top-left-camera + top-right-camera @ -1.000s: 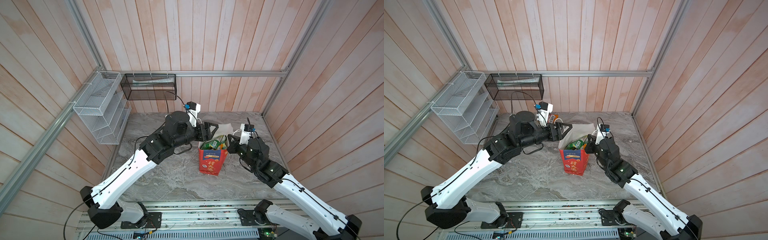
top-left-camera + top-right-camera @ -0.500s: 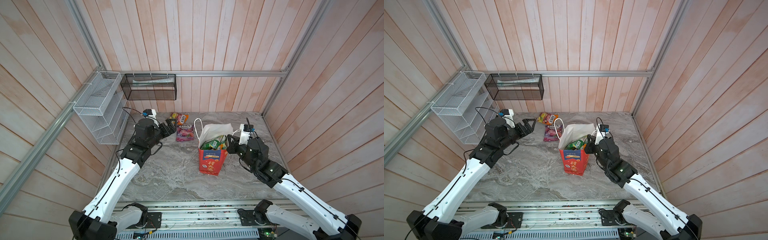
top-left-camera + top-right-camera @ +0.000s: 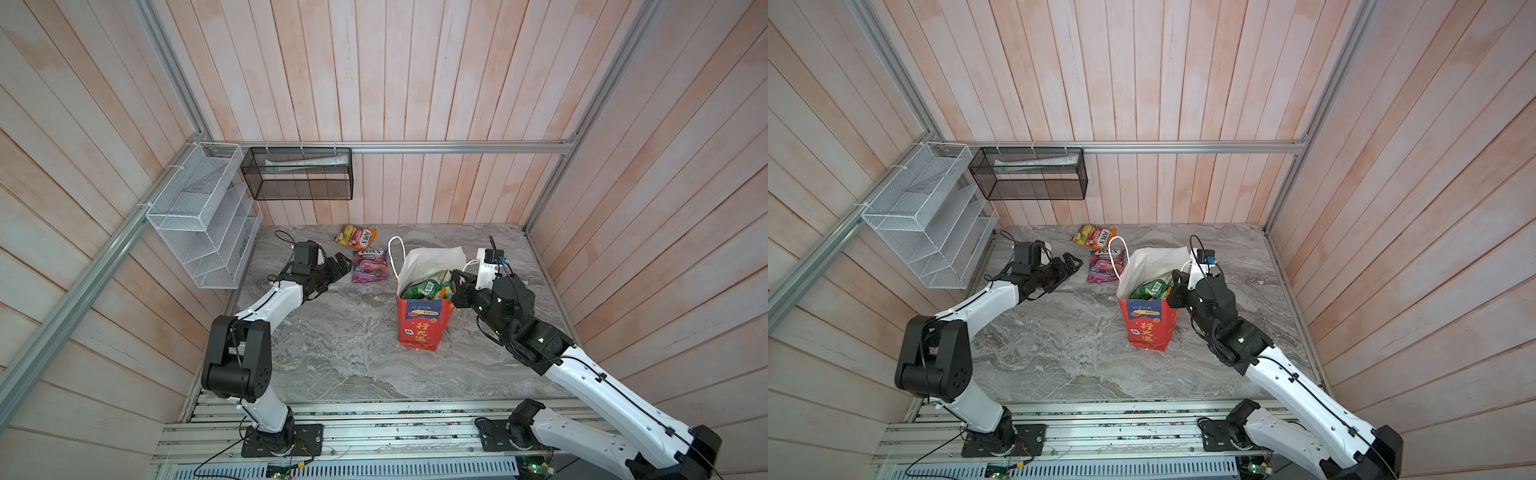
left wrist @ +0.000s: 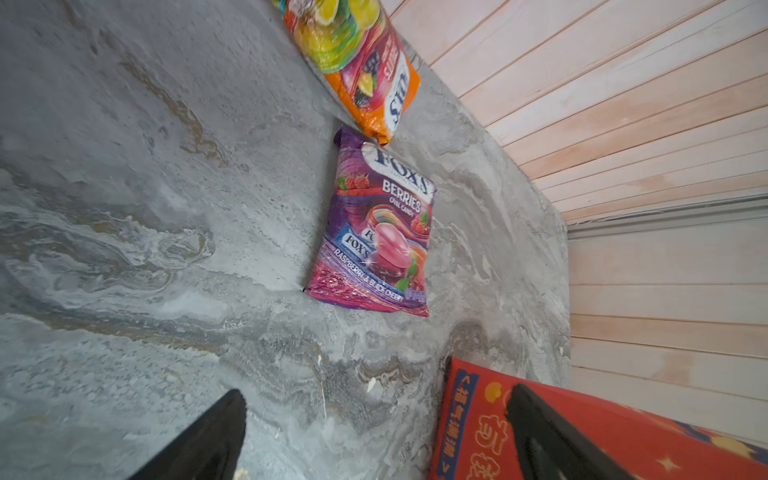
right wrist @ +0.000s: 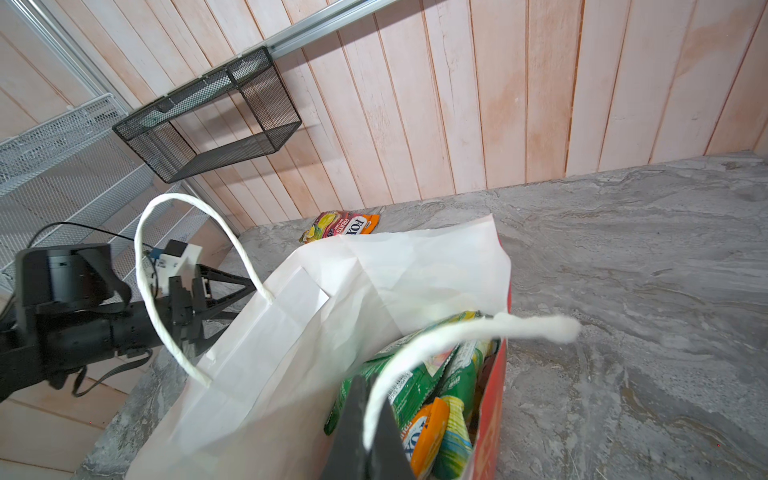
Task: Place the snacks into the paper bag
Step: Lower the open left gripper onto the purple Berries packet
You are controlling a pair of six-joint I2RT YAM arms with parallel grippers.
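— Where do we find the left gripper [image 3: 340,266]?

— We see it low over the grey table [image 3: 332,357], jaws spread wide and empty. It sits just beside the purple packet [image 3: 370,267] but apart from it. In its wrist view that packet lies flat, with the orange packet [image 4: 359,62] just beside its top corner, near the back wall.

— And the right gripper [image 3: 456,286]?

— We read its jaws as pressed together on the near cord handle [image 5: 457,332], at the rim of the paper bag [image 3: 419,332]. The bag stands upright mid-table, mouth open, with green packets [image 5: 415,386] inside.

— So we count two snacks outside the bag?

— Yes, both lie between it and the back wall, on the left gripper's side.
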